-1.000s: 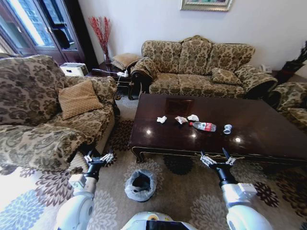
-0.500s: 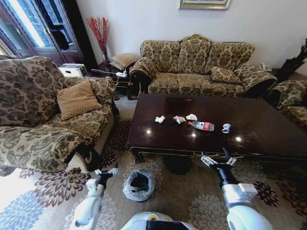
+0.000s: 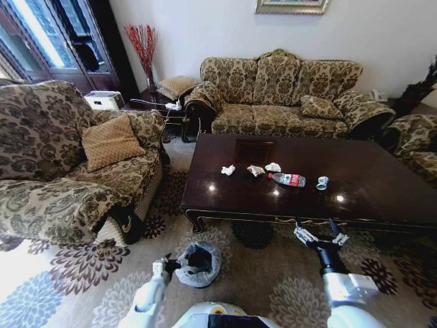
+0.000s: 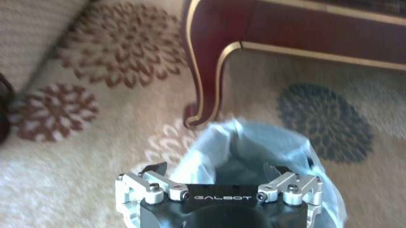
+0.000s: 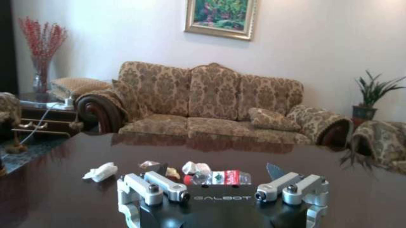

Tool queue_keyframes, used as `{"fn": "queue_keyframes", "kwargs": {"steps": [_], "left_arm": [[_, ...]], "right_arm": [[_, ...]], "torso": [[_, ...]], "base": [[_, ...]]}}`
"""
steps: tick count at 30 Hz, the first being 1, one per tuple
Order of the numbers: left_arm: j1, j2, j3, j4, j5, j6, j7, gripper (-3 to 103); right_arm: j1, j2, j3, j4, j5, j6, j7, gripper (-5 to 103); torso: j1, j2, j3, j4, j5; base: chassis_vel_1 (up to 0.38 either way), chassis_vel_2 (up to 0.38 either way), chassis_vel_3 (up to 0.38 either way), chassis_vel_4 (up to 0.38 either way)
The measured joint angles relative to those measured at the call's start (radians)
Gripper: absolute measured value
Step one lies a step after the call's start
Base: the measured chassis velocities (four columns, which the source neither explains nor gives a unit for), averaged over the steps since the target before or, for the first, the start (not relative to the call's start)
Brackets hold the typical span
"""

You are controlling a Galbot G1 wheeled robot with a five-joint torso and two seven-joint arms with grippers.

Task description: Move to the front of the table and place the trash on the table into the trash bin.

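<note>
Pale-bagged trash bin (image 3: 199, 263) now has my left claw (image 3: 166, 265) lowered beside it at nine o'clock, fingers spread. Right claw (image 3: 321, 238), spread too, faces the desk (image 3: 382, 188); bottle (image 3: 288, 180) and tissues (image 3: 229, 170) untouched.

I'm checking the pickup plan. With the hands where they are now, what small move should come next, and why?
Probably ease the left hand onto the trash bin's rim and close it to grip the bin. The right hand is open, empty and just short of the near edge, with the trash lying beyond it. The left hand hovers open by the trash bin.
</note>
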Motion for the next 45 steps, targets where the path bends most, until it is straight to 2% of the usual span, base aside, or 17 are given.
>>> {"fn": "queue_keyframes", "kwargs": {"steps": [10, 18, 19, 21, 24, 29, 30, 33, 37, 40, 45], "left_arm": [[-0.086, 0.003, 0.045, 0.189, 0.033, -0.001, -0.001, 100], [-0.145, 0.001, 0.046, 0.279, 0.035, -0.008, -0.004, 100], [-0.151, 0.000, 0.046, 0.288, 0.035, -0.009, -0.004, 103], [-0.160, -0.003, 0.046, 0.301, 0.035, -0.014, -0.004, 100], [-0.181, -0.014, 0.044, 0.333, 0.044, -0.030, -0.010, 89], [-0.191, -0.019, 0.042, 0.343, 0.051, -0.035, -0.010, 81], [-0.195, -0.021, 0.040, 0.349, 0.052, -0.037, -0.009, 74], [-0.203, -0.024, 0.037, 0.360, 0.055, -0.040, -0.008, 70], [-0.211, -0.033, 0.026, 0.376, 0.062, -0.053, -0.005, 53], [-0.213, -0.035, 0.022, 0.379, 0.062, -0.058, -0.003, 49], [-0.214, -0.038, 0.013, 0.384, 0.062, -0.064, -0.001, 34]], "right_arm": [[-0.035, 0.039, 0.036, 0.006, -0.008, 0.045, 0.019, 100], [-0.062, 0.056, 0.063, 0.006, -0.007, 0.090, 0.020, 100], [-0.064, 0.057, 0.068, 0.006, -0.006, 0.094, 0.021, 100], [-0.068, 0.058, 0.076, 0.006, -0.004, 0.098, 0.021, 100], [-0.074, 0.058, 0.104, 0.006, 0.007, 0.107, 0.023, 100], [-0.082, 0.051, 0.125, 0.006, 0.022, 0.113, 0.024, 100], [-0.084, 0.047, 0.130, 0.003, 0.026, 0.115, 0.024, 100], [-0.085, 0.042, 0.132, 0.002, 0.027, 0.117, 0.025, 100], [-0.080, 0.036, 0.129, 0.003, 0.026, 0.113, 0.028, 100], [-0.075, 0.031, 0.126, 0.005, 0.025, 0.106, 0.031, 100], [-0.069, 0.023, 0.122, 0.012, 0.021, 0.094, 0.035, 100]], "torso": [[0.000, 0.000, 0.000, -0.0001, 0.0000], [0.000, 0.000, 0.000, -0.0001, -0.0001], [0.000, 0.000, 0.000, 0.0000, -0.0001], [0.000, 0.000, 0.000, -0.0001, 0.0000], [0.000, 0.000, 0.000, -0.0001, -0.0002], [0.000, 0.000, 0.000, -0.0001, -0.0001], [0.000, 0.000, 0.000, 0.0000, 0.0000], [0.000, 0.000, 0.000, -0.0001, 0.0000], [0.000, 0.000, 0.000, -0.0001, 0.0000], [0.000, 0.000, 0.000, 0.0000, 0.0000], [0.000, 0.000, 0.000, 0.0000, -0.0001]], "base": [[0.000, 0.000, 0.000, 0.000], [0.000, 0.000, 0.000, 0.000], [0.000, 0.000, 0.000, 0.000], [0.000, 0.000, 0.000, 0.000], [0.000, 0.000, 0.000, 0.000], [0.000, 0.000, 0.000, 0.000], [0.000, 0.000, 0.000, 0.000], [0.000, 0.000, 0.000, 0.000], [0.000, 0.000, 0.000, 0.000], [0.000, 0.000, 0.000, 0.000], [0.000, 0.000, 0.000, 0.000]]}}
